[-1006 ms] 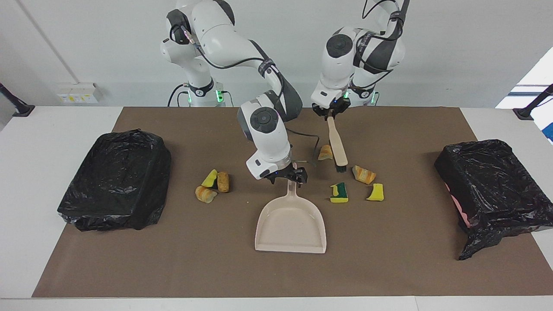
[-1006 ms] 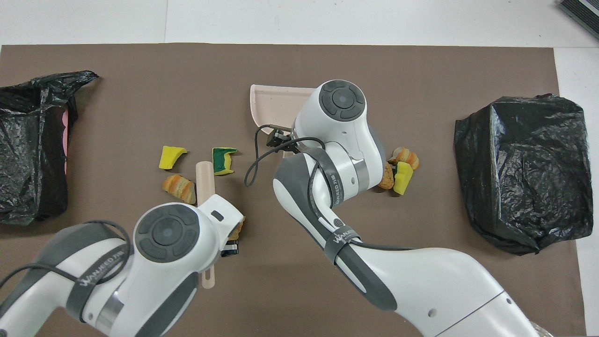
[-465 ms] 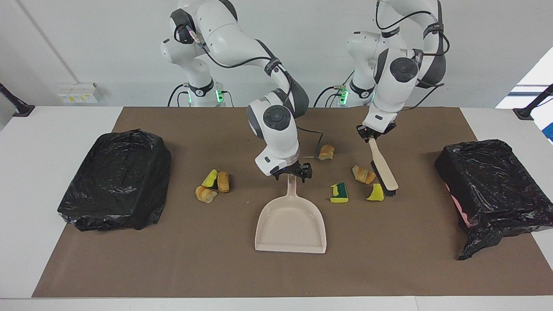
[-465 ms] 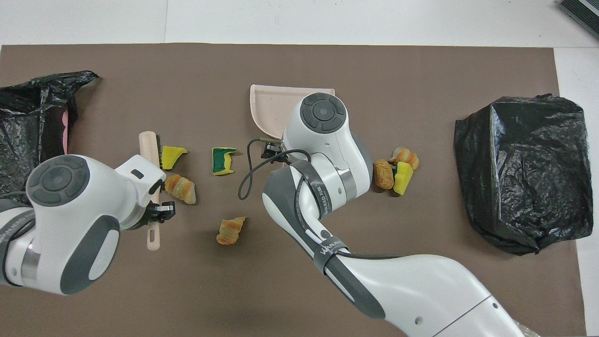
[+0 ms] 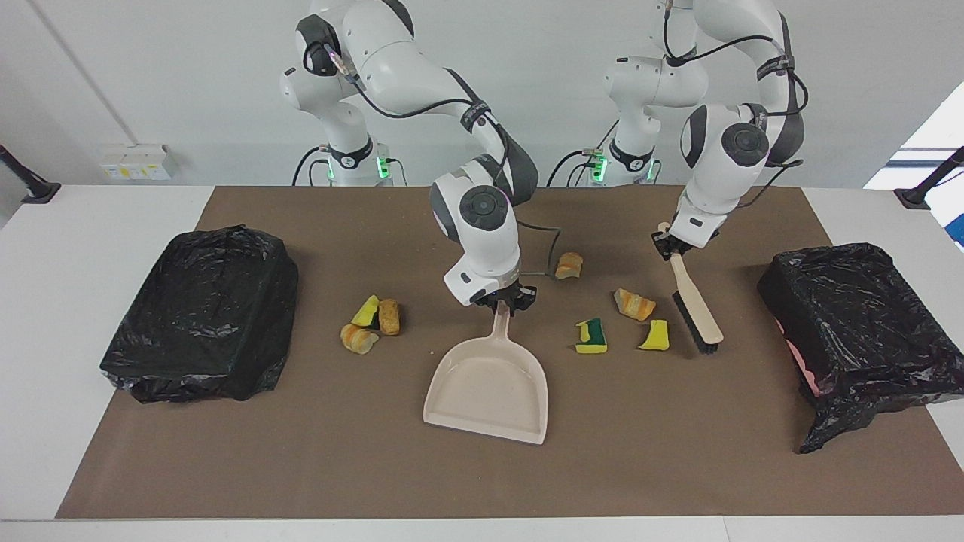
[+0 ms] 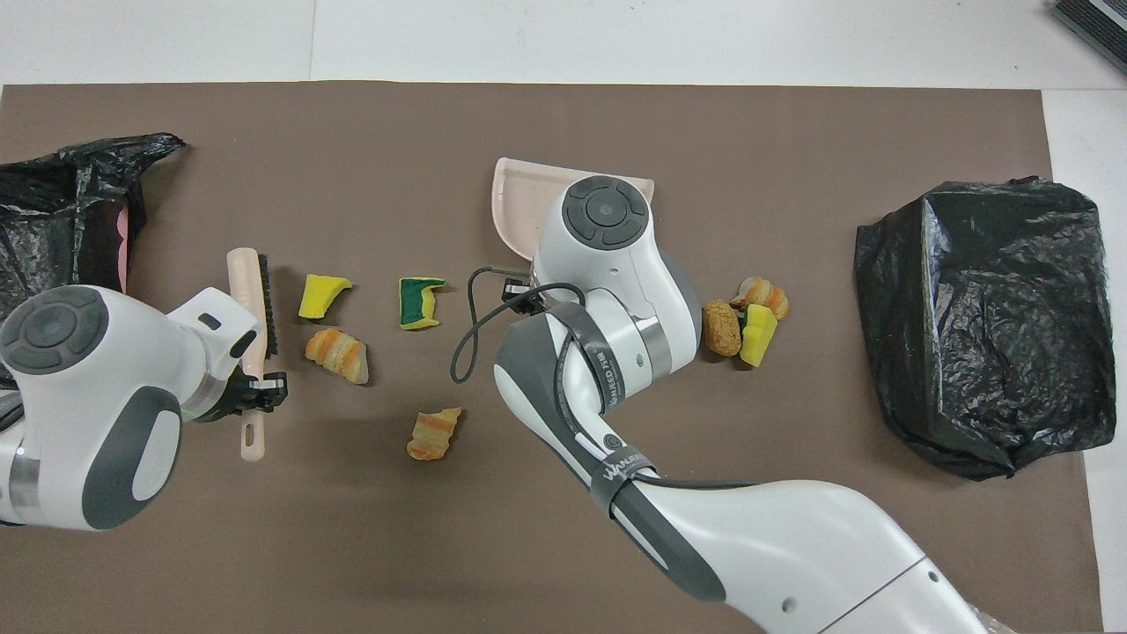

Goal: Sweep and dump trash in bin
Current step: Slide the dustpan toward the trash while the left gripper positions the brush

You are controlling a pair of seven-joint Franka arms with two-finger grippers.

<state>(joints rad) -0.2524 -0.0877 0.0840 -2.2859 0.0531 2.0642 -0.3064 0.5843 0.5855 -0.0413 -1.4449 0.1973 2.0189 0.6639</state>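
My right gripper (image 5: 506, 299) is closing on the handle of the beige dustpan (image 5: 486, 388), which lies flat on the mat; it also shows in the overhead view (image 6: 519, 198). My left gripper (image 5: 672, 247) is shut on the handle of a brush (image 5: 697, 316), whose bristles are down by the mat beside a yellow scrap (image 5: 654, 335), toward the left arm's end. Several trash scraps lie on the mat. A green-and-yellow one (image 5: 591, 336) and two orange ones (image 5: 634, 304) (image 5: 568, 265) lie between brush and dustpan. Three more (image 5: 373, 324) are clustered toward the right arm's end.
Two bins covered in black bags stand on the brown mat (image 5: 339, 467), one at the right arm's end (image 5: 203, 312) and one at the left arm's end (image 5: 858, 324). A cable loops off the right gripper (image 6: 462, 343).
My left gripper carried the brush toward the left arm's end, past the orange and yellow scraps. The dustpan has turned a little and shifted toward the right arm's end.
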